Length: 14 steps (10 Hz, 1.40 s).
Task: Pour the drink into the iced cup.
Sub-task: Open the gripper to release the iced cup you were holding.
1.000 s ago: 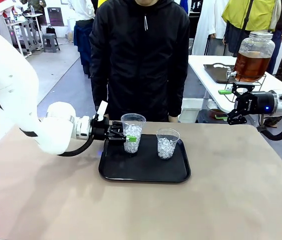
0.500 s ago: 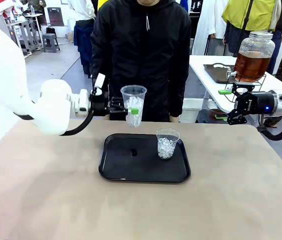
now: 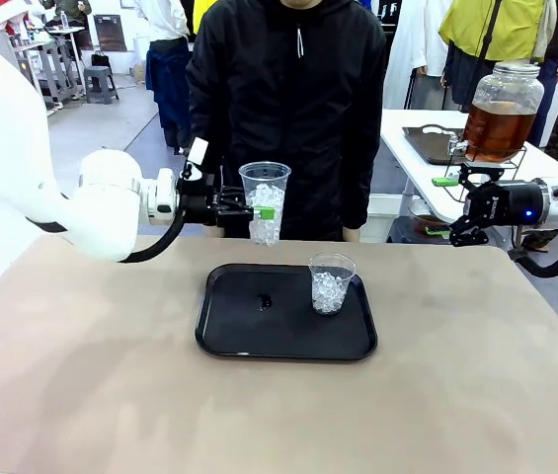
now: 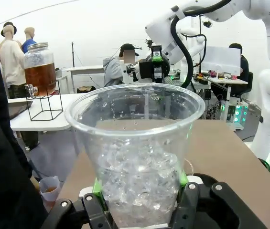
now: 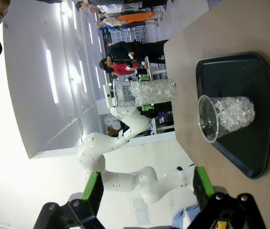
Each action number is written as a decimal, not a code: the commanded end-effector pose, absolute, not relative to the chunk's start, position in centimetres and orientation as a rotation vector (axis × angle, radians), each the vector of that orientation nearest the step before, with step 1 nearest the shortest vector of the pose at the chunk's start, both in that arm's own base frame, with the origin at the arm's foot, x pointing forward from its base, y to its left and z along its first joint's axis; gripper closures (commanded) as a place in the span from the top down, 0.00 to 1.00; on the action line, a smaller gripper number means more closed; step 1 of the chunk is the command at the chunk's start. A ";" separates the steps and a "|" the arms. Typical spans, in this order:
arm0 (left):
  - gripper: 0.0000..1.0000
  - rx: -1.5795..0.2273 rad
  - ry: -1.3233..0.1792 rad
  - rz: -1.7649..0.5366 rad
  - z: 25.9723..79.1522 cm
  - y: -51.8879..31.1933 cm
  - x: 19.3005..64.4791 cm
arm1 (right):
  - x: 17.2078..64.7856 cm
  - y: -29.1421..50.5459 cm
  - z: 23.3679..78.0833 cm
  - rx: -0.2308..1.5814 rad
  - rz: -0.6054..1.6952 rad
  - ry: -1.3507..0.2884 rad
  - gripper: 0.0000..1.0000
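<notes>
Holding an iced cup (image 3: pixel 265 183) upright, mouth toward 12 o'clock, the left pincer (image 3: pixel 257 211) is clamped on its lower wall, clear above the tray's (image 3: pixel 259 341) 11 o'clock rim. A second cup (image 3: pixel 331 283) of ice stands on the tray at 2 o'clock. The drink (image 3: pixel 496 133) sits in a jar (image 3: pixel 504 99) on a side table (image 3: pixel 392 133), at 3 o'clock from the held cup, well apart, with open air between them. The right pincer (image 3: pixel 448 207), jaws wide and empty, hangs just below the jar's tap (image 3: pixel 453 146); whether it touches the stand I cannot tell. The held cup likely must travel toward 3 o'clock, under that tap.
</notes>
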<state>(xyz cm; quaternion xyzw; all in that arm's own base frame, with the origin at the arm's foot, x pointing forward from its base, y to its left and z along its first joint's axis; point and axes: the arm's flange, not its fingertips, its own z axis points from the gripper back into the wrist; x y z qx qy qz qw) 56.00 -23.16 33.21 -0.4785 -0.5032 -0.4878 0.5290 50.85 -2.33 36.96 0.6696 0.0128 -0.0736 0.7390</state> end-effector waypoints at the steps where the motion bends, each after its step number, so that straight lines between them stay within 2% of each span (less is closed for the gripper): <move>1: 0.64 -1.141 -1.221 -1.178 33.6 -23.2 55.8 | 50.8 -2.2 37.0 1.466 -0.165 0.021 1.00; 14: 0.64 -1.141 -1.221 -1.178 33.6 -23.2 55.8 | 50.8 -2.2 37.0 1.466 -0.165 0.021 1.00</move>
